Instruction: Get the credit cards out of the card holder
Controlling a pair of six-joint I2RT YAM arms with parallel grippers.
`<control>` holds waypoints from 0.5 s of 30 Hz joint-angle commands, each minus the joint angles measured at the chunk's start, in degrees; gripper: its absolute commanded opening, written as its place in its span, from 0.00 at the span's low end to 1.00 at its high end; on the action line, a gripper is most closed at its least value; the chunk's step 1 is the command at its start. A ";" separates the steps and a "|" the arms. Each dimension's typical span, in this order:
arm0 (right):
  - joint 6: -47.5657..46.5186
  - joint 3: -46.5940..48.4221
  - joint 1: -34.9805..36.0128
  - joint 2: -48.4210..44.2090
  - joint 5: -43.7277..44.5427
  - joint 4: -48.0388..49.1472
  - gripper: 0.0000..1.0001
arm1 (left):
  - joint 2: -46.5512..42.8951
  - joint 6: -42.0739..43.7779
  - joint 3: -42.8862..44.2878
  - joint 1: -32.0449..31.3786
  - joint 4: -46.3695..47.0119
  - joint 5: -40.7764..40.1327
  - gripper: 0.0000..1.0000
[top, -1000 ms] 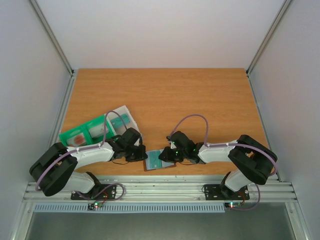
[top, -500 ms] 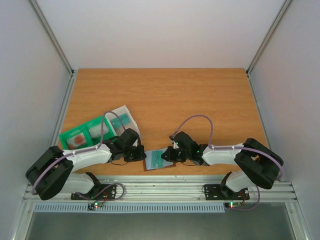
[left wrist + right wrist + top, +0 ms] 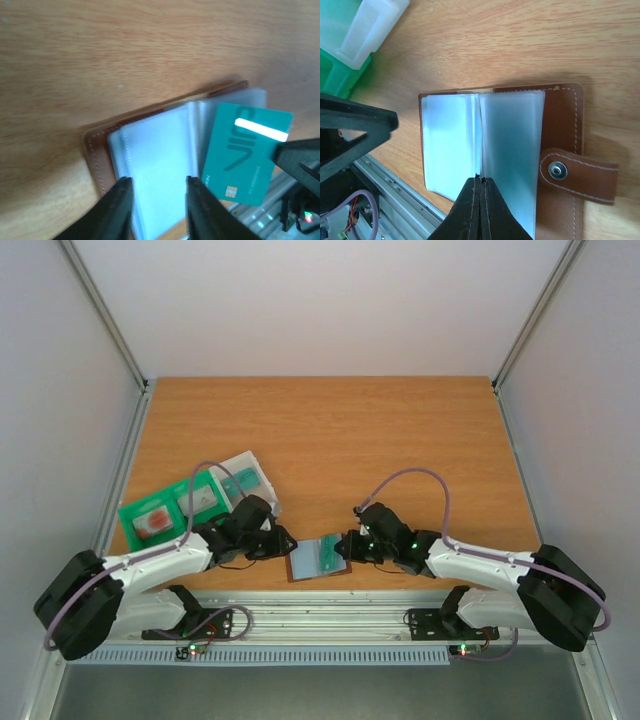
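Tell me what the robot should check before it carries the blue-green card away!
1. The right gripper is pinched shut on the teal card: ok.
2. The teal card is free of the clear sleeves: ok, its whole face shows in the left wrist view.
3. The card holder lies open on the table: ok.
4. The left gripper presses the card holder down: cannot tell; its jaws stand apart over the left sleeve.
5. The way to the green tray is clear: probably not ok; in the top view the left arm lies between.
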 commanded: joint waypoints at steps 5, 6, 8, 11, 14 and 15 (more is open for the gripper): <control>1.51 2.44 -0.19 -8.18 1.36 -7.46 0.01 | -13.19 -4.91 -0.14 -0.35 0.10 0.62 0.57; 1.78 2.74 -0.21 -9.06 1.04 -7.69 0.01 | -14.88 -5.65 -0.38 -0.37 0.66 0.71 0.63; 2.55 3.22 -0.20 -10.95 0.33 -7.77 0.01 | -18.03 -7.52 -1.00 -0.40 2.29 1.34 0.71; 4.12 3.90 -0.19 -13.72 -0.67 -7.49 0.01 | -21.49 -9.97 -2.16 -0.40 5.22 2.45 0.76; 6.24 4.38 -0.19 -16.72 -2.11 -5.94 0.01 | -23.53 -13.28 -3.91 -0.34 9.94 3.97 0.77; 6.89 4.57 -0.19 -17.67 -2.36 -5.45 0.01 | -24.06 -14.69 -4.64 -0.37 12.32 4.53 0.76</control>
